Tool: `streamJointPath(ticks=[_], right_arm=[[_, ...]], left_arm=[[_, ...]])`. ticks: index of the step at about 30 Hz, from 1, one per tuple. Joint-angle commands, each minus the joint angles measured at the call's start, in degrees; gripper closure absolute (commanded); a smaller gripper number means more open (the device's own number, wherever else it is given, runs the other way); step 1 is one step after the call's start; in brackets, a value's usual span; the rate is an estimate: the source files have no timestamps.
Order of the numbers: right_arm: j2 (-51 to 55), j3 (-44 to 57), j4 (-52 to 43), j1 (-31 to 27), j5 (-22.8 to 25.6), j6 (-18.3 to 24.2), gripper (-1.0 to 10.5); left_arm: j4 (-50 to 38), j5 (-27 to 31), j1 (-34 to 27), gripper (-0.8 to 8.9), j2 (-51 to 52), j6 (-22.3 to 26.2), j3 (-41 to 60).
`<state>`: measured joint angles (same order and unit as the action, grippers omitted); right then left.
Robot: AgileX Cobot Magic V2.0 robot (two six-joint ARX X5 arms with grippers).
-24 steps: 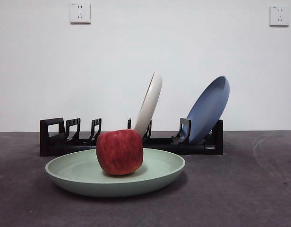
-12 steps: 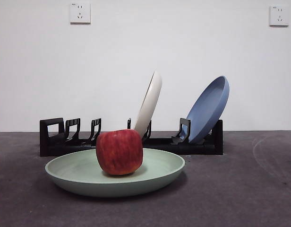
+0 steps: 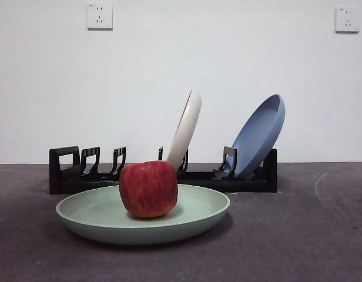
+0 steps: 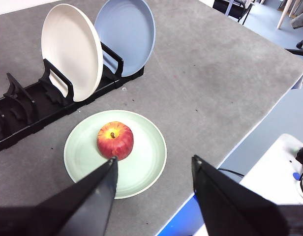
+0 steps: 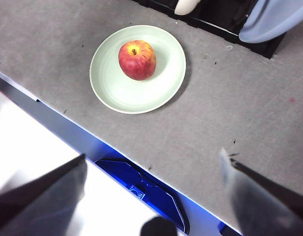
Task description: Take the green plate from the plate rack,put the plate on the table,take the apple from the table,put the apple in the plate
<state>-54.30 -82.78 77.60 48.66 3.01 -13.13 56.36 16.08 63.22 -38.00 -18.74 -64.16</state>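
Note:
The green plate [image 3: 193, 214] lies flat on the table [image 3: 298, 235] in front of the plate rack [image 3: 69, 170]. The red apple [image 3: 148, 188] sits upright in the plate, a little off its centre. The left wrist view shows the plate [image 4: 144, 167], the apple [image 4: 115, 140] and the rack [image 4: 23, 110] from high above. My left gripper [image 4: 154, 164] is open and empty, high above the table. The right wrist view shows the plate [image 5: 117, 91] and apple [image 5: 137, 60] far below. My right gripper [image 5: 154, 160] is open and empty, above the table's front edge.
A cream-white plate [image 3: 185, 129] and a blue plate [image 3: 260, 136] stand tilted in the rack's slots. The rack's slots at the handle end hold nothing. The table's front edge [image 5: 68, 125] runs close to the green plate. Both arms are out of the front view.

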Motion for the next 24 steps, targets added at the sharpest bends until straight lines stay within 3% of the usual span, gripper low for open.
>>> streamJointPath(ticks=[1, 2, 3, 24], right_arm=[[0.26, 0.50, 1.36, 0.04, 0.04, -0.76, 8.3], [0.26, 0.50, 1.36, 0.04, 0.07, -0.63, 9.3], [0.26, 0.50, 1.36, 0.04, 0.07, -0.28, 9.6], [0.04, 0.46, 1.33, 0.02, 0.09, -0.59, 9.5]], left_arm=[[-0.07, -0.87, 0.11, 7.40, -0.22, -0.44, 0.20], [-0.07, -1.27, 0.11, 8.47, -0.26, -0.09, 0.20], [-0.07, -1.29, 0.11, 8.16, -0.26, -0.04, 0.20], [1.84, -1.05, 0.11, 8.17, -0.42, -0.09, 0.20]])
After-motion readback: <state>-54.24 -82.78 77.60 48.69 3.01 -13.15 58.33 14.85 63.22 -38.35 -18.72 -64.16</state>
